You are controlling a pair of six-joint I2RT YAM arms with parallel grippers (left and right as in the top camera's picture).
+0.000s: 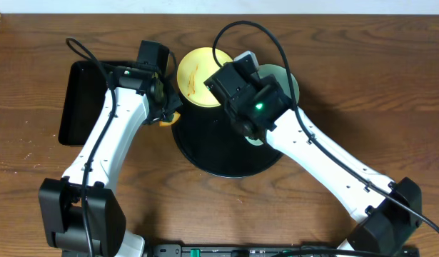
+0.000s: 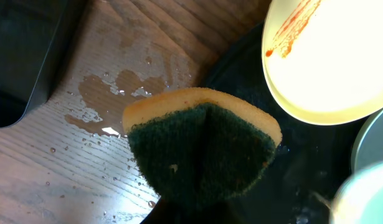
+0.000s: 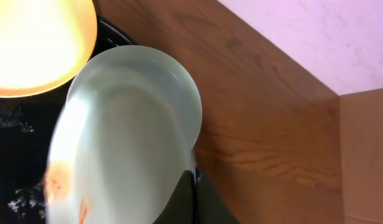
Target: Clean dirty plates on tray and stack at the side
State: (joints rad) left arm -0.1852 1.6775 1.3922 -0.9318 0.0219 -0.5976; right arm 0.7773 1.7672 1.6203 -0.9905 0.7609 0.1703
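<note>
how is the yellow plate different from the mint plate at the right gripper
Colour: the yellow plate is pale yellow, the mint plate greenish. Hold: the right gripper pinches the mint plate's rim, tilting it; the yellow plate lies free. The yellow plate's orange streaks are plain; the mint plate's orange spots are blurred. Both are small and round.

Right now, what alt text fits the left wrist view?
A yellow sponge with a green scrub side fills the centre, over a wet table. Upper right, a yellow plate with orange smears sits on the black tray.
</note>
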